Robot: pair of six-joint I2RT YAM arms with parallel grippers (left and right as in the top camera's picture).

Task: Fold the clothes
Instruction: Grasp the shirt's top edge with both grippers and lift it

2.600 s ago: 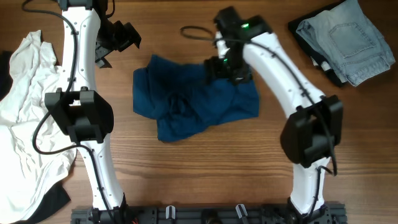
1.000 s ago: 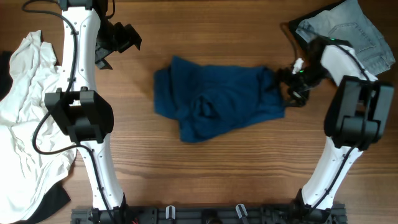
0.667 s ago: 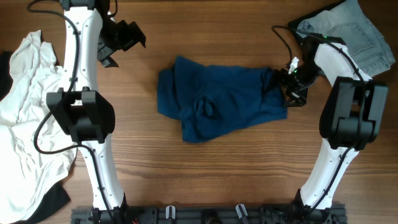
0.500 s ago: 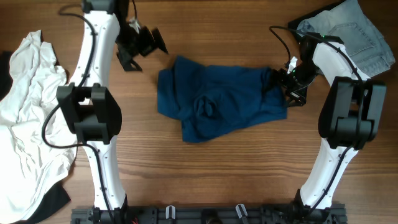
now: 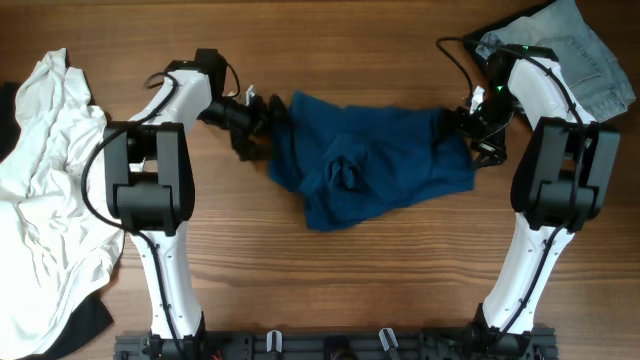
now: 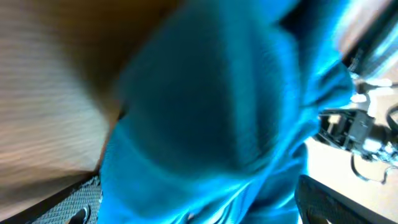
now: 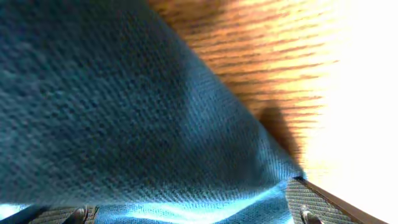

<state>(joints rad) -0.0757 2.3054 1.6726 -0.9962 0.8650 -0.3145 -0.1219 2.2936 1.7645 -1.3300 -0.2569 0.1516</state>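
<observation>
Blue T-shirt (image 5: 375,165) is lying crumpled on the counter (image 5: 400,280), well to the left of the jeans (image 5: 570,60); white shirt (image 5: 45,180) is sitting farther off again. Flattening step seems to be in hand, no fold showing yet. Left fingers (image 5: 252,122) are standing spread, cloth bulging between them at the end farthest from the jeans. Right fingers (image 5: 478,135) are standing apart over the nearest edge, pinching nothing. Next move is probably calling for both closing and drawing the cloth flat. Long axis is running side to side; collar end is not showing.
</observation>
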